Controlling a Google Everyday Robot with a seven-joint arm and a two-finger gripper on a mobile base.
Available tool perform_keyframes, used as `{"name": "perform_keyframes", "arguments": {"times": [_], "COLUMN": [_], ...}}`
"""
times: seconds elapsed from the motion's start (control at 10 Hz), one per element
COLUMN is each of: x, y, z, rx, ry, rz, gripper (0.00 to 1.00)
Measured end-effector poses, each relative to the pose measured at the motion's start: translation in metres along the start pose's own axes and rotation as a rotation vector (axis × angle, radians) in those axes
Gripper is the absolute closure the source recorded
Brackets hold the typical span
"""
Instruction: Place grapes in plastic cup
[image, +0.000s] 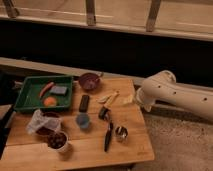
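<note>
The grapes (57, 139) sit in a white cup (60, 149) at the front left of the counter (131, 146), near the blue-grey plastic cup (82, 120). The end effector (144, 101) hangs at the counter's right edge; whether it is open cannot be told.

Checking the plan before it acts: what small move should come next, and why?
Probably reach the arm across the table toward the grapes. The gripper is in view, though whether it is open cannot be told, at the edge opposite the grapes, which sit apart from the plastic cup.
</note>
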Motion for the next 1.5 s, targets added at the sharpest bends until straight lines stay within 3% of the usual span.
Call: {"name": "perform_keyframes", "arguments": {"times": [0.3, 0.5, 0.7, 1.0, 1.2, 1.4, 1.5], "x": [0.001, 0.005, 0.018, 0.055, 0.102, 0.124, 0.124], "y": [0.013, 0.048, 0.104, 0.181, 0.228, 0.247, 0.245], "z": [-0.001, 0.003, 0.008, 0.01, 0.002, -0.003, -0.003], "rx": [0.016, 0.021, 0.013, -0.012, -0.045, -0.071, -0.069], "ry": [0.008, 0.028, 0.054, 0.095, 0.135, 0.162, 0.164], "rz": [-0.071, -0.173, -0.311, -0.52, -0.682, -0.763, -0.761], "gripper": [0.2, 0.2, 0.2, 0.2, 0.2, 0.2, 0.2]}}
